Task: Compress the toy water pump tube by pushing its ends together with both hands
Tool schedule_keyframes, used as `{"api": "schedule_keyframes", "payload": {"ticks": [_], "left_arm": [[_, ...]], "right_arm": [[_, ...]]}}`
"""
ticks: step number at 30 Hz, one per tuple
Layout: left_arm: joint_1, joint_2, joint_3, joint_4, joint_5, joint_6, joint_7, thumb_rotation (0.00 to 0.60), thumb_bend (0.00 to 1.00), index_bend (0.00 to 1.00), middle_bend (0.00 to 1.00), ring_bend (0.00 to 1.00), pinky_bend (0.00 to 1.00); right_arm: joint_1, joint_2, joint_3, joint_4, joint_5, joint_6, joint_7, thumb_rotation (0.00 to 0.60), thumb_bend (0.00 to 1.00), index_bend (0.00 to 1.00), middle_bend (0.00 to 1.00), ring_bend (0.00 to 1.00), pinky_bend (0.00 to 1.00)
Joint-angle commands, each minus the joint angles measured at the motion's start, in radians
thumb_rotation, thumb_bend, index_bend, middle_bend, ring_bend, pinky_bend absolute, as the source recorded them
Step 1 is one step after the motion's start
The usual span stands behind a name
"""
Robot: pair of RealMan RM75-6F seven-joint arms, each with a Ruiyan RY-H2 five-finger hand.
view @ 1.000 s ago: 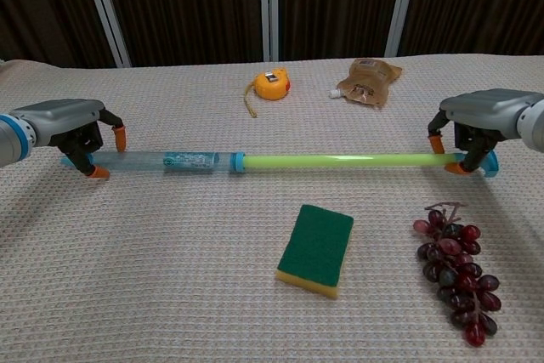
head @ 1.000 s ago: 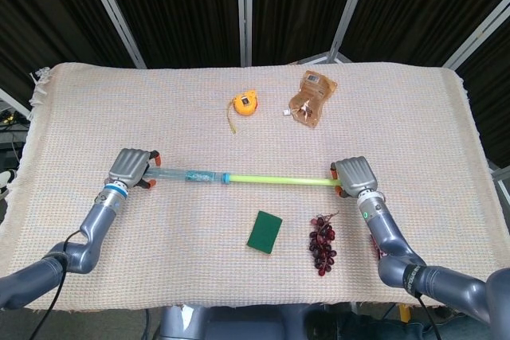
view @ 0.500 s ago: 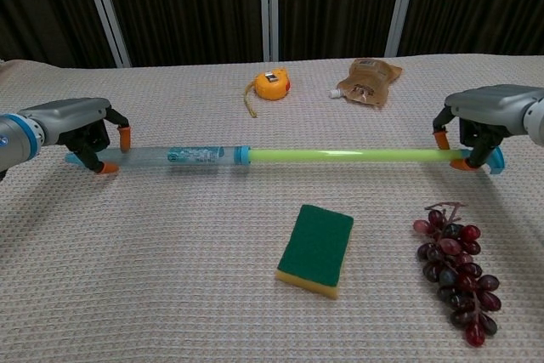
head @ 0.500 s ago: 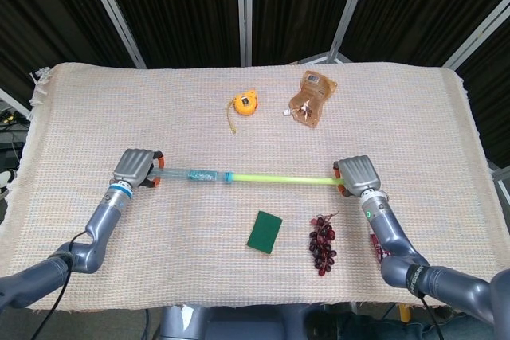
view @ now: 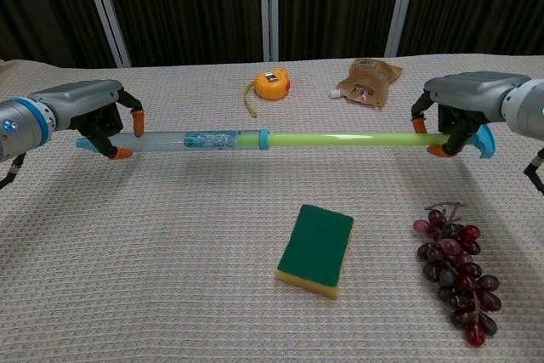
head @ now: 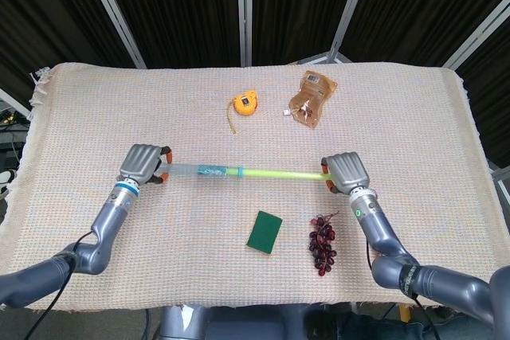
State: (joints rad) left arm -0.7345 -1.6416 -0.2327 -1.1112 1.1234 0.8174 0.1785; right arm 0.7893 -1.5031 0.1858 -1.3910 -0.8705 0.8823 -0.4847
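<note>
The toy water pump tube [head: 239, 171] [view: 280, 138] lies level across the middle of the table: a clear barrel with a blue collar on the left, a yellow-green rod on the right. My left hand [head: 143, 163] [view: 89, 112] grips the barrel's left end, its blue tip sticking out past the fingers. My right hand [head: 345, 171] [view: 463, 108] grips the rod's right end, where a blue handle piece shows. In the chest view the tube is held slightly above the cloth.
A green sponge [head: 264, 232] [view: 316, 249] and a bunch of dark grapes [head: 322, 243] [view: 455, 269] lie in front of the tube. An orange tape measure [head: 244, 104] [view: 272, 84] and a brown pouch [head: 311, 97] [view: 367, 80] lie behind it. A woven cloth [head: 80, 125] covers the table.
Both hands have moved inward toward each other. The green rod has slid into the clear barrel, so the tube is shorter, and it sits a little higher.
</note>
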Motion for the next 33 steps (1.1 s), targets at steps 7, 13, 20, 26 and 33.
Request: {"api": "schedule_keyframes", "payload": {"ticks": [7,13,20,26,33], "left_arm": [[-0.042,-0.026,-0.022,-0.056,-0.041,0.014,0.061,0.6,0.52,0.77,0.91,0.86,1.0],[-0.061,-0.054,-0.026,-0.067,-0.063,0.021,0.085,0.6,0.52,0.77,0.91,0.86,1.0],[-0.08,-0.084,-0.031,-0.064,-0.081,0.022,0.088,0.6,0.52,0.77,0.91,0.86,1.0],[-0.09,-0.098,-0.033,-0.059,-0.092,0.023,0.086,0.6,0.52,0.77,0.91,0.86,1.0],[-0.097,-0.104,-0.032,-0.057,-0.106,0.016,0.079,0.6,0.51,0.74,0.91,0.86,1.0]], "right_arm": [[0.046,-0.034,0.015,-0.021,0.044,0.008,-0.056,0.6,0.44,0.66,1.0,1.0,1.0],[0.075,-0.068,0.019,-0.015,0.072,0.012,-0.088,0.6,0.44,0.66,1.0,1.0,1.0],[0.098,-0.099,0.021,-0.004,0.092,0.015,-0.105,0.6,0.44,0.66,1.0,1.0,1.0],[0.109,-0.115,0.02,0.005,0.103,0.015,-0.106,0.6,0.44,0.66,1.0,1.0,1.0],[0.111,-0.118,0.017,0.01,0.108,0.018,-0.097,0.6,0.41,0.57,1.0,1.0,1.0]]}}
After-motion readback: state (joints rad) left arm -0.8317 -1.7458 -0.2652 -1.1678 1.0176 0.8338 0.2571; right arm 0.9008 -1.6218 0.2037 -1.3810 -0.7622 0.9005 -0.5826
